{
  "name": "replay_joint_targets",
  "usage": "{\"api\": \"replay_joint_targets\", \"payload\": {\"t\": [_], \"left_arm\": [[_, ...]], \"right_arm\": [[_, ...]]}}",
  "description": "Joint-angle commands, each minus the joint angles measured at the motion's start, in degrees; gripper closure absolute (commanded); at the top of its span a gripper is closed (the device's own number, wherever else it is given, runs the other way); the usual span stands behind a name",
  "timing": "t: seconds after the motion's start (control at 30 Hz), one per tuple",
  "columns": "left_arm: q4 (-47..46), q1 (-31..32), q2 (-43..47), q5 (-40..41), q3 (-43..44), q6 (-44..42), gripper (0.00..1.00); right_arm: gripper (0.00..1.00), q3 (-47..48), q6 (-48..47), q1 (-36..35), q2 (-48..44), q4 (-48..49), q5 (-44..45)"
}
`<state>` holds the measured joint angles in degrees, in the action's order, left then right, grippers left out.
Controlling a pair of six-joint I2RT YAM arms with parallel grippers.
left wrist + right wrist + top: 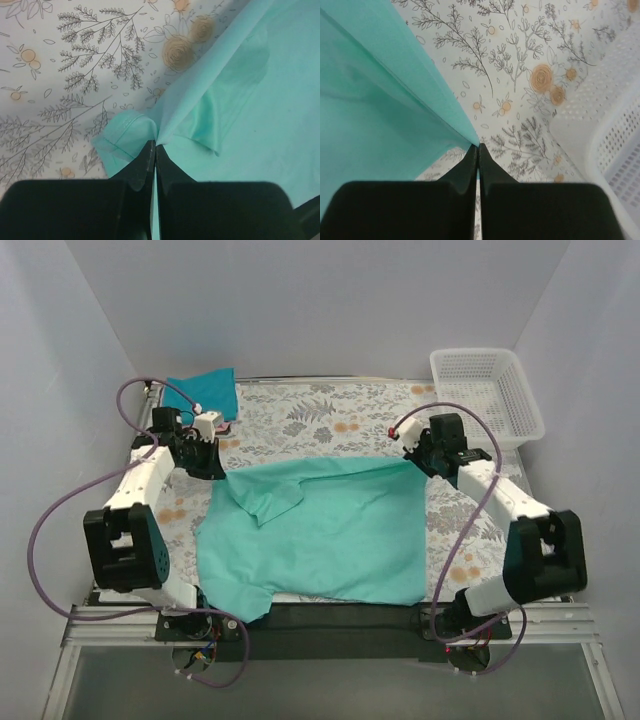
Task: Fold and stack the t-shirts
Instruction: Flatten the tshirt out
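Note:
A sea-green teal t-shirt (pixel 320 535) lies spread over the middle of the flowered table, its near edge hanging over the front. My left gripper (pixel 215 468) is shut on the shirt's far left corner; the left wrist view shows cloth (pixel 240 100) pinched between the fingertips (pixel 145 155). My right gripper (pixel 418 464) is shut on the far right corner, with cloth (pixel 380 100) drawn taut from the tips. A darker teal-blue t-shirt (pixel 205 393) lies folded at the far left corner. A bit of the pink shirt shows under it.
A white plastic mesh basket (pixel 488 390) stands at the far right corner; its wall shows in the right wrist view (pixel 615 140). White walls close in the table on three sides. Purple cables loop beside both arms.

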<state>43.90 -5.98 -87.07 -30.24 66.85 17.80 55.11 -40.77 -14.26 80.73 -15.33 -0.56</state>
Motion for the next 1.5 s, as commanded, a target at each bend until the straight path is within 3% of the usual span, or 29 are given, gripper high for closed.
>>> {"api": "replay_joint_targets", "payload": {"t": [0.0,0.07,0.17,0.3,0.47,0.6,0.73,0.83,1.07,1.27,1.33,1.37,1.4,1.47], "left_arm": [[-6.98,1.23,-5.73,2.72,1.61,3.64,1.0],[-7.51,1.23,-10.81,4.57,2.49,4.69,1.0],[-9.0,1.14,-14.61,8.43,5.74,5.93,0.88],[-9.63,0.36,-17.08,9.5,11.63,6.81,0.79],[-4.62,0.88,-9.46,-0.67,9.82,-1.88,0.57],[-0.75,3.42,-0.4,-3.5,1.11,-12.33,0.53],[-0.83,9.57,5.23,-4.39,-5.76,-22.44,0.53],[-1.97,14.93,5.33,-3.52,-7.43,-22.82,0.53],[-7.86,22.93,-3.53,3.17,-5.86,-20.35,0.53],[-5.93,25.4,-9.25,5.8,-5.59,-21.23,0.53],[-6.63,25.58,-10.49,8.51,-5.68,-19.83,0.63],[-7.16,25.58,-10.84,8.53,-5.5,-19.82,0.63],[-7.51,25.49,-11.19,10.27,-5.33,-19.48,0.76],[-8.3,25.14,-11.2,11.43,-4.1,-18.86,0.88]], "right_arm": [[0.99,6.74,-0.36,0.2,8.54,10.15,0.03],[0.99,9.74,-0.1,0.2,14.96,9.97,0.29],[0.99,15.1,0.69,0.2,21.39,9.97,0.29],[0.99,20.99,1.4,0.2,25.79,9.45,3.1],[0.99,25.91,0.17,0.29,27.9,7.95,4.51],[0.99,27.5,0.34,0.29,29.39,5.67,3.99],[0.99,27.51,0.35,0.2,29.93,4.08,3.81],[0.99,27.33,0.61,0.2,29.84,3.47,3.46],[0.99,27.24,1.14,0.29,30.1,2.68,2.93],[0.99,27.15,0.78,0.37,29.93,2.68,2.75],[0.99,27.24,0.87,0.37,30.01,2.68,2.67],[0.99,27.24,0.87,0.37,30.01,2.68,2.67],[0.99,27.07,0.87,0.37,29.93,2.59,2.75],[0.99,26.98,0.61,0.29,29.84,2.59,2.75]]}}
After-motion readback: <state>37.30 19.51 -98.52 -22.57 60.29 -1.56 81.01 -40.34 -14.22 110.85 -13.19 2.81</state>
